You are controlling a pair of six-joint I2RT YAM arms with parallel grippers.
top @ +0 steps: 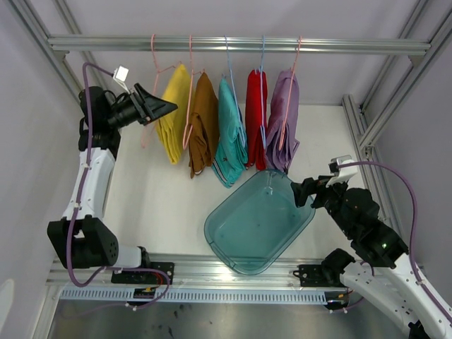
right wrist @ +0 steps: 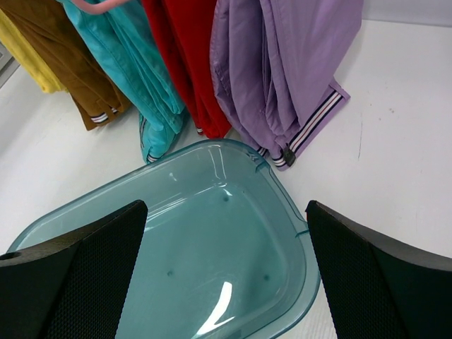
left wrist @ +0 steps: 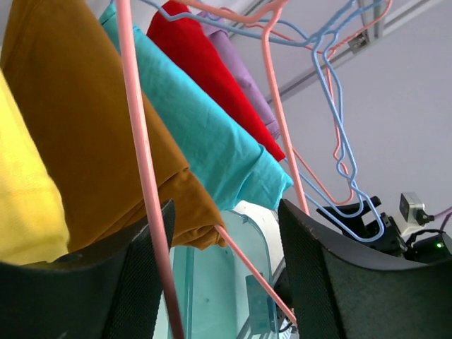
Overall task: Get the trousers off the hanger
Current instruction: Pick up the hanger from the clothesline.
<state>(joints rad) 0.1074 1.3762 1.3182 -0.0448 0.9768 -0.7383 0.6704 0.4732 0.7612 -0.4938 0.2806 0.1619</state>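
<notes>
1. Cloth first: the five trousers all hang on wire hangers from the rail (top: 240, 44) along the far edge of the desk. From left to right they are the yellow pair (top: 174, 113), brown pair (top: 203, 126), teal pair (top: 229, 138), red pair (top: 256, 116) and lilac pair (top: 284, 120). None is off its hanger yet.
2. The left gripper (top: 159, 107) is raised at the far left, just beside the yellow pair. Its jaws are spread wide and hold nothing.
3. In the left wrist view a pink hanger wire (left wrist: 141, 141) crosses the brown cloth and runs down in front of one finger (left wrist: 134, 282).
4. Risk: closing here could catch bare wire rather than fabric. A pull would then probably slide the hanger along the rail or unhook it, garment and all.
5. Risk: the pairs hang closely packed, so dragging one may tug its neighbour askew.
6. The right gripper (top: 305, 191) is raised near the right edge, wide apart and empty, above the tub's rim.
7. The clear teal tub (top: 219, 233) sits toward the near edge, below the teal-to-lilac pairs. It holds no garment, only a few specks.
8. Risk: cloth freed at the yellow end would probably land on the desk, well apart from the tub.
</notes>
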